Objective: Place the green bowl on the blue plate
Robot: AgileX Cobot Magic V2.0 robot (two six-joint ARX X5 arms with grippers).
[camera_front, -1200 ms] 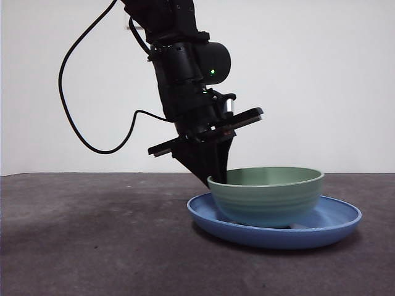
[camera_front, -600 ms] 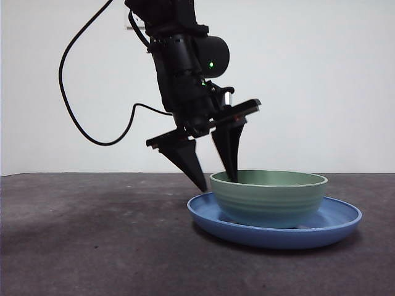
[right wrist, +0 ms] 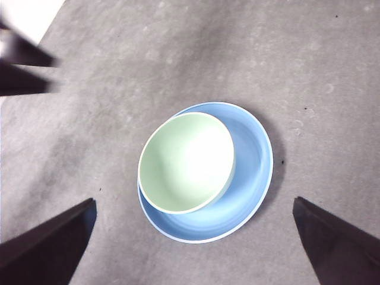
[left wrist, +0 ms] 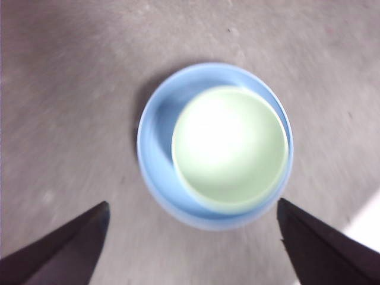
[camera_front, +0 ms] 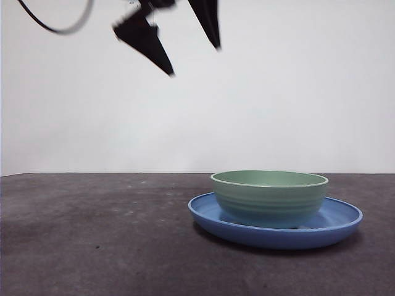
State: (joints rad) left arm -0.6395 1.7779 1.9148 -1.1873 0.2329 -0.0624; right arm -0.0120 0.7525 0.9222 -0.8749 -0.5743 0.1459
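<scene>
The left tool hangs high above the dark grey counter, near the top edge of the front view, with its two black jaws spread wide and nothing between them; it touches neither dish. In its own wrist view the left tool shows only as two dark jaw tips well apart, looking down on the dishes from above. The right tool is likewise released, its jaws parted wide and empty, and it too looks down on the dishes from a height. The pale mint-green round ceramic bowl sits upright inside the wide, shallow, glossy medium-blue round plate, resting on the plate's floor and set off-centre, so that more bare blue shows on one side than on the other. In the front view the left tool's body is cut off by the top edge, and only its jaws and a loop of black cable show. The left wrist view is blurred, and the bowl's inside is washed out to near white there, so its ridges cannot be made out. Blurred dark bars at the edge of the right wrist view may belong to the other arm, but I cannot tell. A plain white wall stands behind the counter.
</scene>
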